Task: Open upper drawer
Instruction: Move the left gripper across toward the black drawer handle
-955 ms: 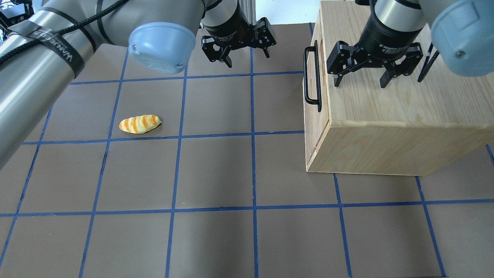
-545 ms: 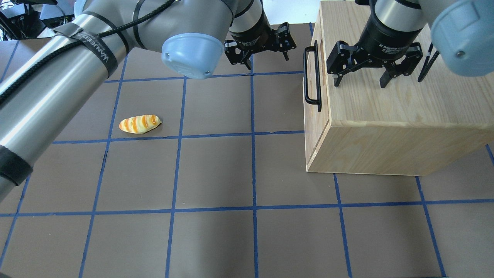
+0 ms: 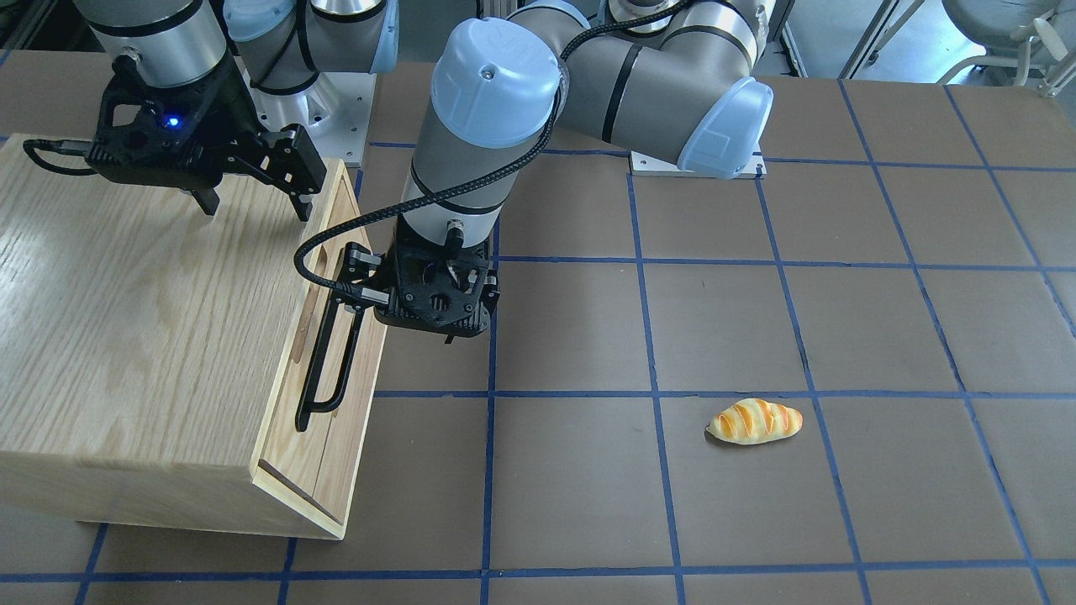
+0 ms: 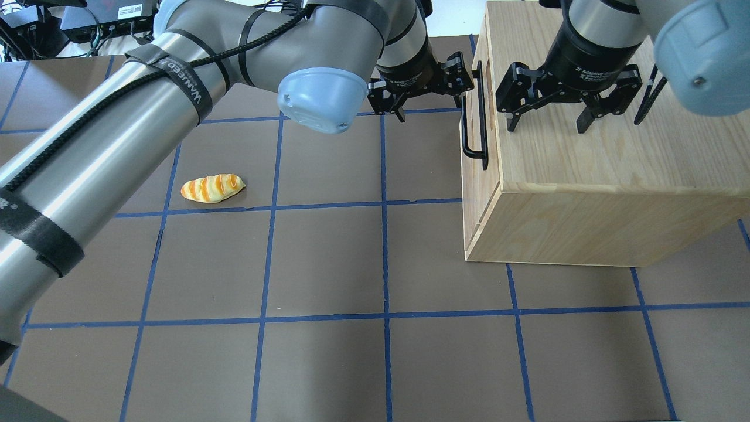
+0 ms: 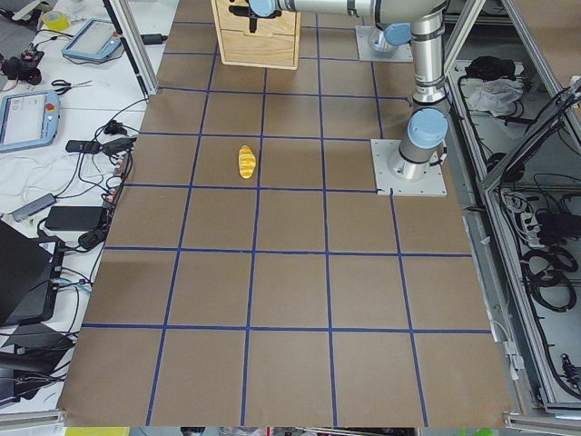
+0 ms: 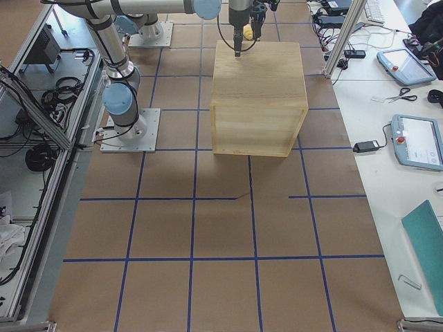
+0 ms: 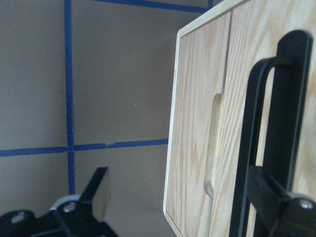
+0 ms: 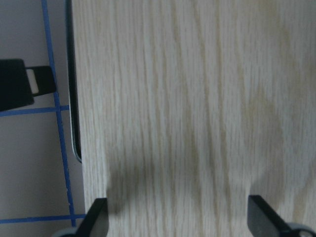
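**At the Cabinet Front: Left Claw Positioned at the Drawer Handle**

On the front face of the cabinet (image 4: 586, 176), the upper drawer (image 7: 242, 44) occupies the band directly under the cabinet top. Its panel sits flush with the face, so the drawer is closed. The black bar handle (image 4: 465, 132) runs along the panel and stands off from it.

Left claw (image 4: 432, 98): located just beside the cabinet front, at one end of the handle. It is spread wide and grips nothing. In the left wrist view, one finger (image 7: 274, 197) overlaps the handle bar. The other finger (image 7: 98, 190) stands out over the table (image 4: 328, 264), apart from the cabinet. Contact between finger and bar cannot be determined.

Right claw (image 4: 548, 124): located over the cabinet top, near the edge above the front face. It is spread wide and empty, with both tips pointing down at the wood. Contact with the top cannot be determined.

A bread roll (image 4: 212, 188) lies on the table, well apart from the cabinet, on the side its front face looks toward.
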Available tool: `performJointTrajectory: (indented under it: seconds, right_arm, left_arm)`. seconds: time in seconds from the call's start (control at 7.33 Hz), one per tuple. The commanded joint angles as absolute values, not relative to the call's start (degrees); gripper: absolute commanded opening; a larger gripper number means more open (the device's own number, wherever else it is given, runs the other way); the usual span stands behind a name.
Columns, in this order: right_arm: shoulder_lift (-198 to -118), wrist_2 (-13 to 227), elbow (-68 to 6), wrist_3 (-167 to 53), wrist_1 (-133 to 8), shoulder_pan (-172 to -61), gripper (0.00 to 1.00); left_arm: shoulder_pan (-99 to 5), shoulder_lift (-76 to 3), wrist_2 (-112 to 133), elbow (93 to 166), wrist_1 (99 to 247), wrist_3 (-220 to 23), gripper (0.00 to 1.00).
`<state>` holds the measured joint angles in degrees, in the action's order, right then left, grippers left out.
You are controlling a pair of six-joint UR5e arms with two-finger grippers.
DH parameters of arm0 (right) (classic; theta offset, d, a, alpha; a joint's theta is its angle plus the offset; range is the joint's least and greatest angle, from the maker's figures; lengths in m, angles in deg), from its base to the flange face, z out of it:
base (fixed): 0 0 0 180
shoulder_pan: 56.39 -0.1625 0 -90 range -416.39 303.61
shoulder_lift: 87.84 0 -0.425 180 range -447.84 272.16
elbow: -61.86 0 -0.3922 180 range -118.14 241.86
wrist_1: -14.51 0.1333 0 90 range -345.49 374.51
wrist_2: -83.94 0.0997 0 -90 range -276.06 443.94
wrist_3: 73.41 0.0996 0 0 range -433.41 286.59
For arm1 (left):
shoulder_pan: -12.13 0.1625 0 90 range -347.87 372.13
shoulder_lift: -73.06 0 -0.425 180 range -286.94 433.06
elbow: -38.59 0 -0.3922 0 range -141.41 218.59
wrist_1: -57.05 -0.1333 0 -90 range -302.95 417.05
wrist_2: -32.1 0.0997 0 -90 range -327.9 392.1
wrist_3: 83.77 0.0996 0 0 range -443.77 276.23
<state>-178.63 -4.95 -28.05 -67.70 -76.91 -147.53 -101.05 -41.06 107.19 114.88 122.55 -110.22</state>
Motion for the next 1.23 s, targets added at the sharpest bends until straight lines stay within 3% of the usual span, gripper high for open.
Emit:
performJointTrajectory:
  seconds: [0.0, 1.09]
  right_arm:
    - [-178.6, -5.0, -28.1, -67.7, -76.9, -147.5, 1.00]
    - [-178.6, -5.0, -28.1, -67.7, -76.9, -147.5, 1.00]
  left_arm:
    - [-101.5, -41.2, 105.9, 114.9, 122.5, -110.2, 1.00]
    - [-102.4, -42.6, 105.8, 114.9, 122.5, -110.5, 1.00]
